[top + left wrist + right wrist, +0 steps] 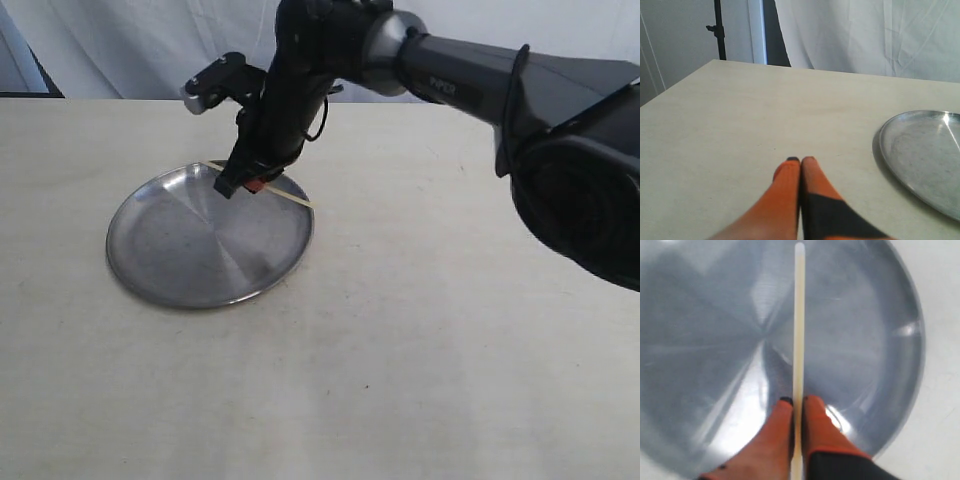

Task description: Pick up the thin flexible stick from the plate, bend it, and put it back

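Partly hidden, the stick (799, 315) sits pinched in the right gripper (797, 401) over the plate (900, 340) — left gripper (800, 160) closed, empty, above beige table (740, 110).

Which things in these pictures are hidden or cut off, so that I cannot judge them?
Right wrist view: whether the stick, between the right fingers, touches the plate; seen from above.
Exterior view: the stick's middle, behind the right arm; the left fingers, out of frame.
Left wrist view: much of the plate, past the picture's edge.
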